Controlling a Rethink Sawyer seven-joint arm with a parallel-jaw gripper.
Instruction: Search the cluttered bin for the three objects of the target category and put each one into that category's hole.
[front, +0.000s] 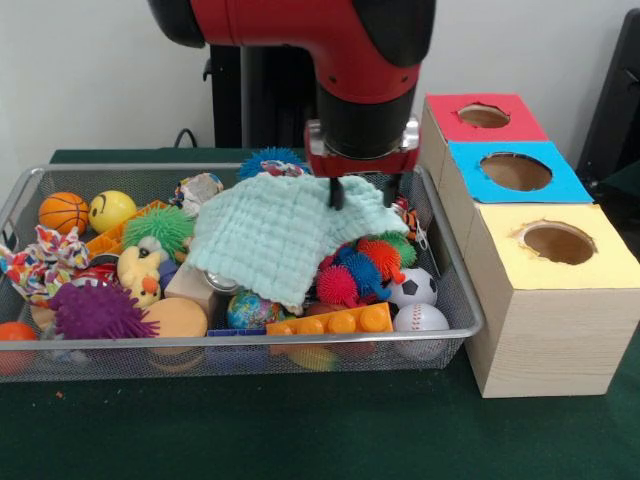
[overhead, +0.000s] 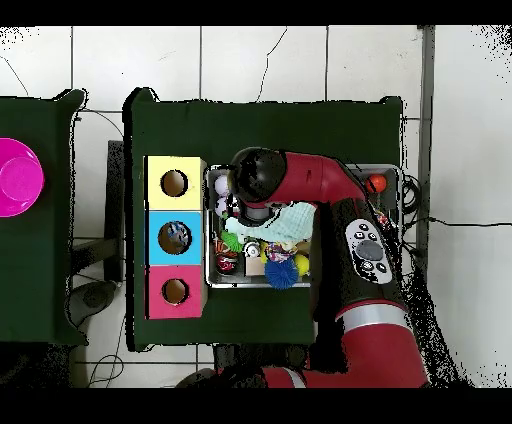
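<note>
Hanging over the wire basket (front: 20, 195), your gripper (front: 362, 190) has its two dark fingers (front: 337, 193) spread a little apart, their tips down at the far edge of a pale green cloth (front: 275, 235). They have not pinched the cloth and at most touch it. The cloth lies rumpled across the middle of the basket, spreading out below and to the camera-left of the gripper, covering whatever is under it. No clear bottle shows anywhere among the toys.

Just below the gripper in the front view you have a cluster of spiky balls (front: 360, 265) in red, blue and green, then a soccer ball (front: 413, 287), a baseball (front: 421, 318) and an orange building brick (front: 335, 322) against the near rim. Well off to the camera-left sit a small basketball (front: 63, 211) and a yellow smiley ball (front: 110, 209).

Beside the basket, to the camera-right of the gripper, stands the blue-topped box with its round hole (front: 515, 171), between the red-topped box (front: 445, 128) and the yellow-topped box (front: 600, 262).

From overhead, the arm (overhead: 330, 180) covers much of the basket.
</note>
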